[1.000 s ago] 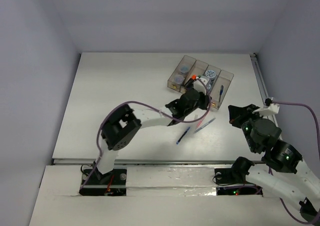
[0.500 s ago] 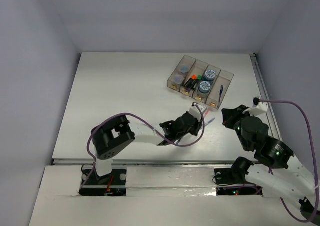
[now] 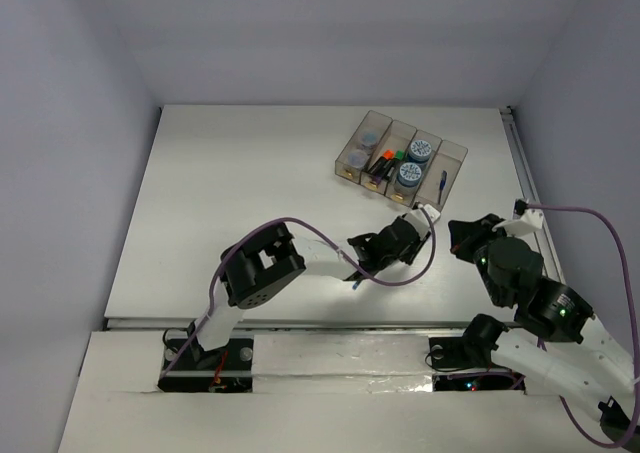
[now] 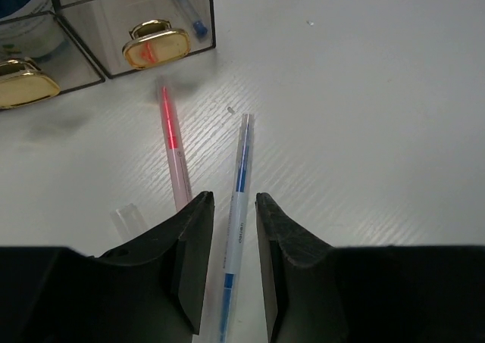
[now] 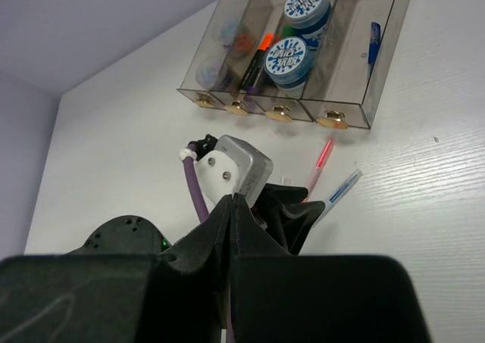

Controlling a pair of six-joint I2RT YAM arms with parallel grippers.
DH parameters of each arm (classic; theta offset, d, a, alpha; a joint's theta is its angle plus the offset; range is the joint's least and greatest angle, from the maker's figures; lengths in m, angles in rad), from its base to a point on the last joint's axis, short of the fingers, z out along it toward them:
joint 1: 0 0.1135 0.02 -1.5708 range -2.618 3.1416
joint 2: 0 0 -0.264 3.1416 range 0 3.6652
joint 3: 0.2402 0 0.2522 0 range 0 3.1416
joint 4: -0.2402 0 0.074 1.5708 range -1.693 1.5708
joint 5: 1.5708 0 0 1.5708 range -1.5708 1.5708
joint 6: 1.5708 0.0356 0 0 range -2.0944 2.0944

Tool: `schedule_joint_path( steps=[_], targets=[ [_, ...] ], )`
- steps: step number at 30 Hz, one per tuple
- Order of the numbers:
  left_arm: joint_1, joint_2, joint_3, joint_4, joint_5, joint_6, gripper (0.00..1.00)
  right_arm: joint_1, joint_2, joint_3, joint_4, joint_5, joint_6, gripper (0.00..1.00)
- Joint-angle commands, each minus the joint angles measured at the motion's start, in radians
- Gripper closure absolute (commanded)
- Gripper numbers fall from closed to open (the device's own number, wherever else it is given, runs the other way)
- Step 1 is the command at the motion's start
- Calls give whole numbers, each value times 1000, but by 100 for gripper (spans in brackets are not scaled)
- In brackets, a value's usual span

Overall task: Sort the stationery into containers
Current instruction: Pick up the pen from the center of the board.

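Now left gripper (image 4: 233,207) low over table (image 4: 364,131), jaws slightly spread, straddling blue pen (image 4: 239,178) lying flat; red pen (image 4: 173,142) just beside, outside finger. Close squarely on barrel, keep red pen out of pinch, lift level, carry to end bin (image 4: 114,25) with stored blue pen (image 4: 195,26). Right gripper (image 5: 231,207) pressed together, holding nothing

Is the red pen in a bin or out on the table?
Out. The red pen lies flat on the table before the bins, beside the blue pen.
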Motion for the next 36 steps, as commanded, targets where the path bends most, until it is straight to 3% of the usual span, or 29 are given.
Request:
schedule_joint_path(
  steps=[1, 23, 36],
  targets=[
    [1, 22, 49, -23, -4, 51, 73, -2, -22, 9, -13, 32, 7, 100],
    [1, 119, 116, -100, 25, 77, 71, -2, -25, -9, 16, 20, -2, 100],
    [1, 36, 39, -63, 44, 42, 100, -2, -20, -5, 21, 28, -8, 100]
  ],
)
